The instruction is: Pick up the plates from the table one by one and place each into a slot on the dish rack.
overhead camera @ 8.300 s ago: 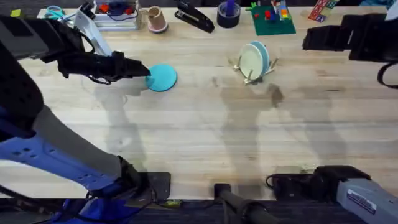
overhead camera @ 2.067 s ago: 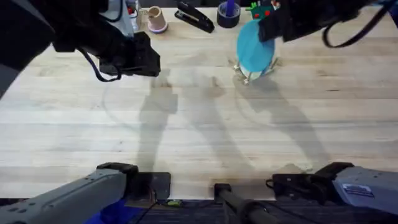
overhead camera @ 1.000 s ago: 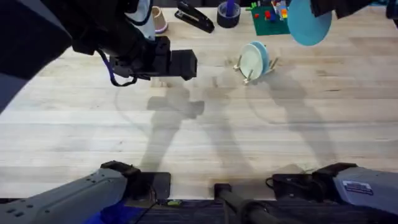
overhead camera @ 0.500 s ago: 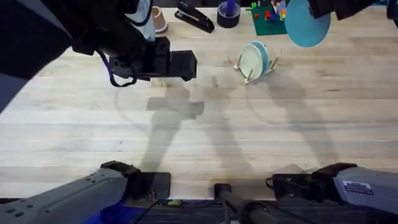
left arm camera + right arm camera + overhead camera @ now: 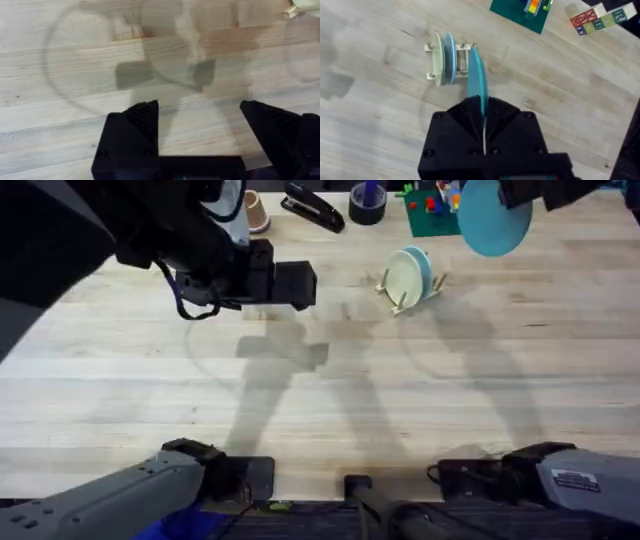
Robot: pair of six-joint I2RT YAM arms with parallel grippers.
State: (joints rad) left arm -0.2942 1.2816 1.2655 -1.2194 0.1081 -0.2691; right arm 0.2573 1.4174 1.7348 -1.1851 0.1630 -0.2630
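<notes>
Blue plate (image 5: 476,80) pinched on its edge by right hand (image 5: 484,120), high above dish rack (image 5: 462,60) on table (image 5: 400,400). Looks light, stiff, smooth, maybe slippery; best held by the rim. Left hand (image 5: 200,125) spread apart, holding nothing.

Looks like a robotics lab / test bench, not a home: 2 arms w/ cabling mounted at the edge of a plank counter (image 5: 400,420). Far edge is lined w/ misc props: stapler (image 5: 312,205), tape roll (image 5: 367,204), green brick baseplate (image 5: 437,212), cup (image 5: 254,211).
</notes>
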